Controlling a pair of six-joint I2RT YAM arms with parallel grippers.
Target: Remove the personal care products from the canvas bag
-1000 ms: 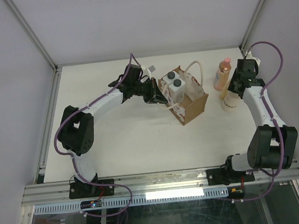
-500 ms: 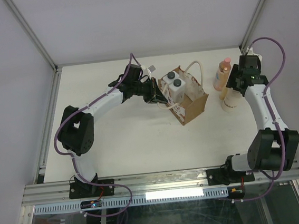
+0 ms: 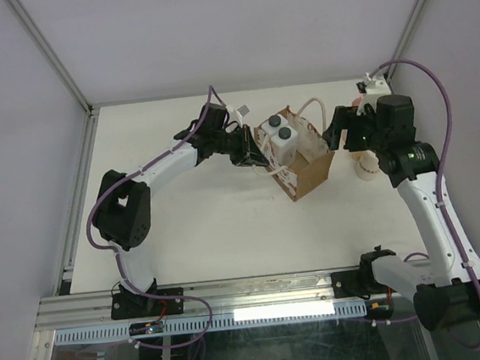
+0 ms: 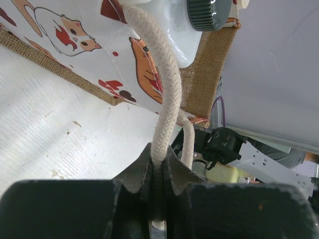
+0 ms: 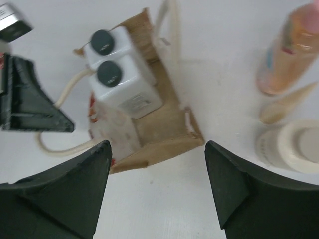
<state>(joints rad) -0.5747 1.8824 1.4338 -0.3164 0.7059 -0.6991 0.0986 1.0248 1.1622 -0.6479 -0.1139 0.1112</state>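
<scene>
The canvas bag [image 3: 311, 169] stands mid-table, brown with a red-and-white printed side [image 4: 65, 35]. Two white squarish bottles [image 3: 281, 142] with dark caps [image 5: 105, 57] stand inside it. My left gripper [image 3: 253, 151] is shut on the bag's cream rope handle [image 4: 162, 89], just left of the bag. Over the bag's right side hangs my right gripper [image 5: 157, 144], open and holding nothing. On the table right of the bag stand the peach-orange bottle [image 5: 289, 50] and the cream bottle [image 5: 291, 147]. From above, my right arm hides most of the peach one.
The bag's second loop handle [image 3: 314, 109] rises on its far side. Metal frame posts [image 3: 73, 81] and grey walls close in the table at the left, back and right. The arm bases sit on the rail [image 3: 259, 293] at the near edge.
My right arm has left the two bottles on the right and swung left and up over the bag's right side, its jaws opening wider. The left arm still holds the handle.
</scene>
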